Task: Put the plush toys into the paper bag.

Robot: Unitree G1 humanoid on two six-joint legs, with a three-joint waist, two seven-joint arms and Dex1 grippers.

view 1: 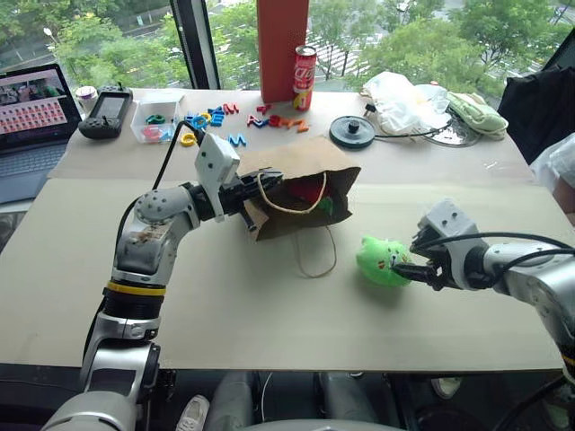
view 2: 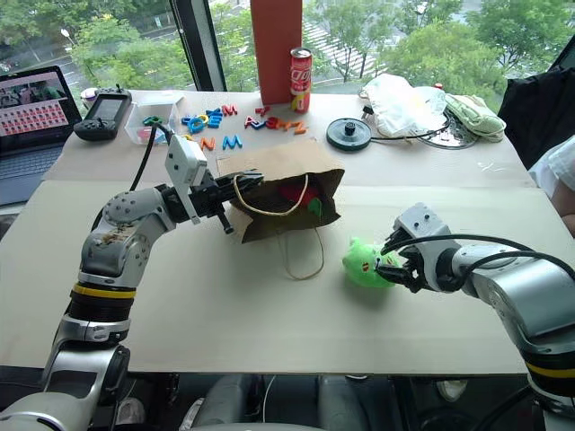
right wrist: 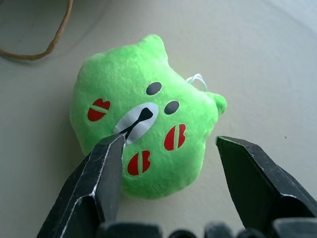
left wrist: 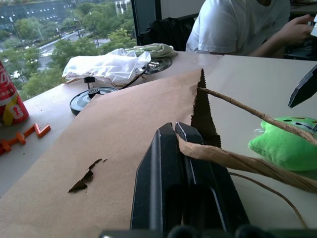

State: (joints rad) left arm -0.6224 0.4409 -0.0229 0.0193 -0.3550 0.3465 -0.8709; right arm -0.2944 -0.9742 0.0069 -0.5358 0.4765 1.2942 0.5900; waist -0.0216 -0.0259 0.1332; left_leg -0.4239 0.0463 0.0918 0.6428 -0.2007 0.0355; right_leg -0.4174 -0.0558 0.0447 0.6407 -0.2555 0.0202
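Holding the paper bag [view 1: 301,193] by its handle with the left gripper [view 1: 254,191] clamped shut (red chili toy [view 1: 308,190] already inside), we set the right gripper [right wrist: 168,163], jaws apart, around the green plush [right wrist: 143,116] on the worktop [view 1: 269,305], judging closing and lifting came next.

The left arm [view 1: 148,247] is built of silver-grey metal segments; a yellow band between black rings is seen on its near part; a white box-shaped camera housing [view 1: 217,164] is mounted at the wrist, fed by a black cable [view 1: 171,153]; the right arm [view 2: 512,287] is likewise silver-grey, with black cables looped over it; both grippers [right wrist: 166,186] are fitted with black, wedge-shaped fingers [left wrist: 171,183]; a white short-sleeved shirt [left wrist: 237,25] is worn by the person at the far right.
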